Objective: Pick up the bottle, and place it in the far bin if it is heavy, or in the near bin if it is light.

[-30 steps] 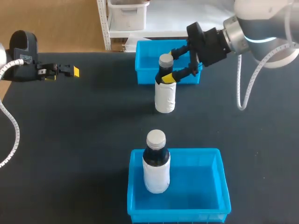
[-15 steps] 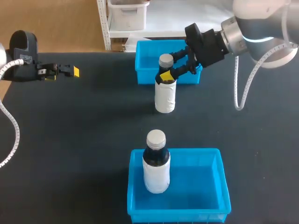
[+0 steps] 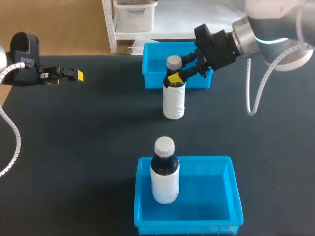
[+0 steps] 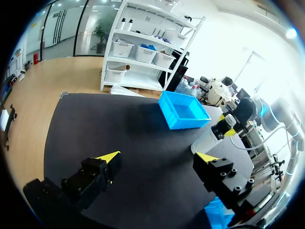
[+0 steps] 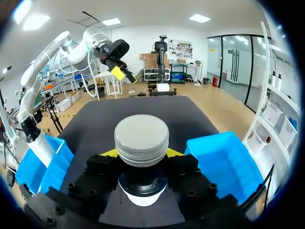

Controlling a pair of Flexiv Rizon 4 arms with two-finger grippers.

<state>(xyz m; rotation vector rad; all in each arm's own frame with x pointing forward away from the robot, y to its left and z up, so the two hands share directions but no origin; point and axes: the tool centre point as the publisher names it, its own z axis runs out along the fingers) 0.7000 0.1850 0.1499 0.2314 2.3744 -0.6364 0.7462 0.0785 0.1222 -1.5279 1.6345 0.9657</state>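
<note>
Closed around the neck of the bottle (image 3: 173, 101), the right jaws hold it just under its grey cap (image 5: 141, 140). The right wrist view shows a dark finger pressed to each side of the neck, and one yellow tip (image 3: 173, 78) lies against the bottle's shoulder. The left jaws gape wide with nothing between them, held off at the left side of the counter (image 3: 88, 147), well apart from everything else.

The bottle stands upright just on the near side of the far bin (image 3: 156, 66), between it and the near bin (image 3: 206, 194). Its base appears to sit on the counter, though I cannot tell for certain whether it has cleared the surface. A second bottle (image 3: 164, 179) already stands upright in the near bin, against its left wall.

I judge this to be the grasping step, with lifting and weighing not yet done. The next move calls for a straight, steady lift so the load can be felt. A heavy bottle needs only a short carry back over the far bin's front wall. A light one has to travel well forward and come down beside the second bottle without knocking it.
</note>
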